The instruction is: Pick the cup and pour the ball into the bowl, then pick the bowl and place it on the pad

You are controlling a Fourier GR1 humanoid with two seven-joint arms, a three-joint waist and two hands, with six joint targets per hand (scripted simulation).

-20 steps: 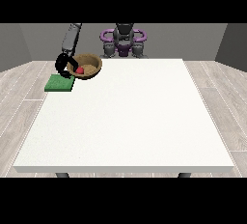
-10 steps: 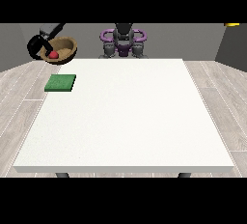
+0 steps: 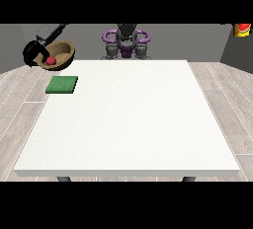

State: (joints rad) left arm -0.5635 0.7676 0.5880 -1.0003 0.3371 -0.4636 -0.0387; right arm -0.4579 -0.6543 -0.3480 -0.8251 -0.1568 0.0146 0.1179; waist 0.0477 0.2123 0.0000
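A brown bowl hangs tilted in the air beyond the table's far left corner, off the tabletop. A red ball lies inside it. The black hand at the view's left is curled round the bowl's left rim, with its grey forearm rising above. The green pad lies flat on the white table near the far left edge, below and right of the bowl. A small yellow and red object, possibly the cup, shows at the top right edge. No hand shows at the view's right.
The robot's torso stands behind the table's far edge, at the middle. Wooden floor surrounds the table on both sides.
The bowl with the ball has swung from just above the pad's far edge up and to the left, off the table. Since half a second ago it has sunk slightly.
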